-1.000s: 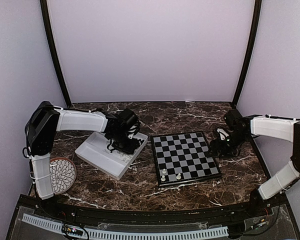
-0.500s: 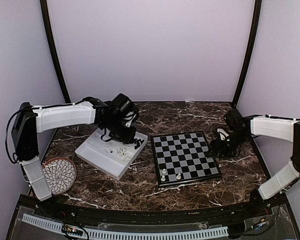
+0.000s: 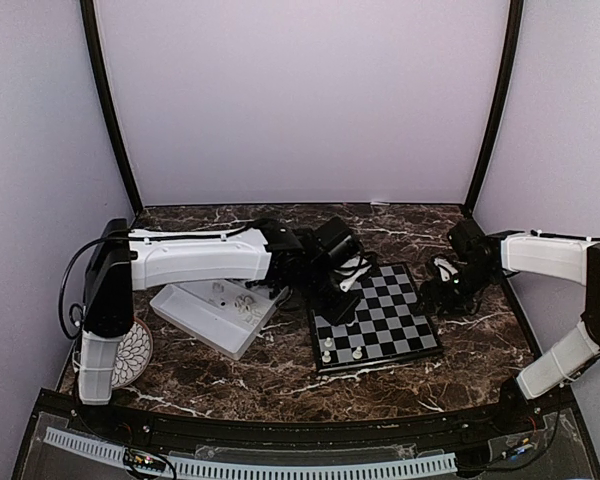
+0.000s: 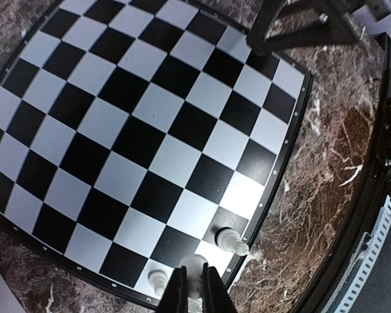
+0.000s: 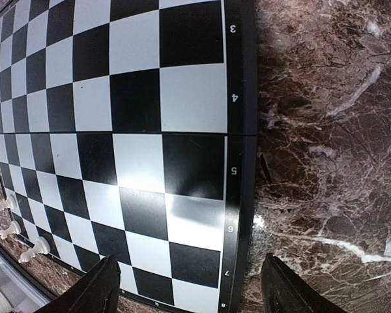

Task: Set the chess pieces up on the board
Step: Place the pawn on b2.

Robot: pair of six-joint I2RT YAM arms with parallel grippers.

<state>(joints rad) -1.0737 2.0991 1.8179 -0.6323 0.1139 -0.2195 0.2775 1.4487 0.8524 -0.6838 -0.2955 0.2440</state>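
Observation:
The board (image 3: 380, 312) lies at the table's middle right. Two white chess pieces (image 3: 327, 351) (image 3: 356, 352) stand on its near row. My left gripper (image 3: 342, 300) hangs over the board's left side. In the left wrist view this gripper (image 4: 195, 277) is shut on a white round-headed piece (image 4: 194, 265), just above the near edge squares between two standing white pieces (image 4: 231, 238) (image 4: 158, 280). My right gripper (image 3: 446, 290) waits at the board's right edge; its jaws (image 5: 189, 261) are wide open over the board (image 5: 137, 156) with nothing between them.
A white tray (image 3: 195, 318) with loose white pieces (image 3: 242, 301) sits left of the board. A round patterned plate (image 3: 132, 350) lies at the near left. Walls enclose the dark marble table on three sides.
My left arm has swung from the tray rightward to the board's left side, carrying the white piece. The right arm has not moved.

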